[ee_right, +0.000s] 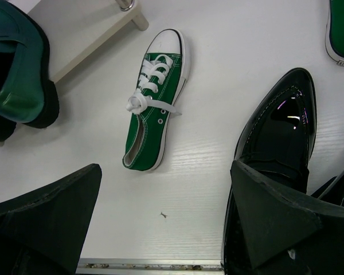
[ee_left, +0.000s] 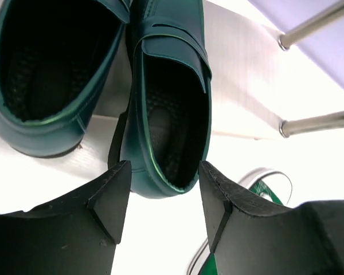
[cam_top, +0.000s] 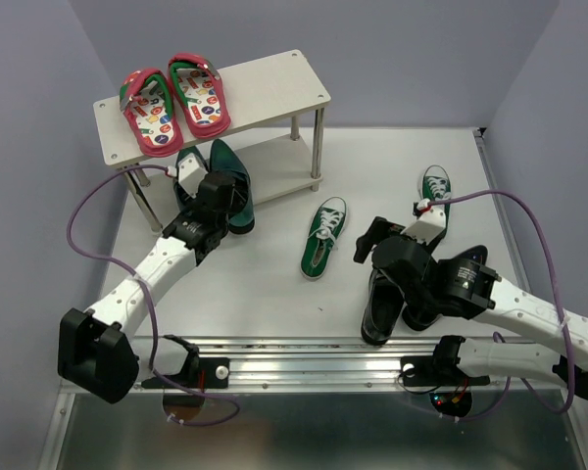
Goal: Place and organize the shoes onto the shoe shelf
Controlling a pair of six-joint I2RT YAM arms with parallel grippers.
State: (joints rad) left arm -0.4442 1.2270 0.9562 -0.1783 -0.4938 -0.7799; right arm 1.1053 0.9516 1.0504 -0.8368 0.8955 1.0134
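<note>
Teal shoes point(ee_left: 172, 86) sit on the lower board of the shoe shelf point(cam_top: 265, 83). The left gripper point(ee_left: 165, 175) has its jaws parted around 1 heel. Likely next: the right gripper point(ee_right: 165, 177), jaws wide, waits while the left one adjusts the teal shoes.

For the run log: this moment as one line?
left gripper open at teal shoes | teal shoes on shoe shelf lower board | right gripper open above black shoe | green sneakers on table
</note>
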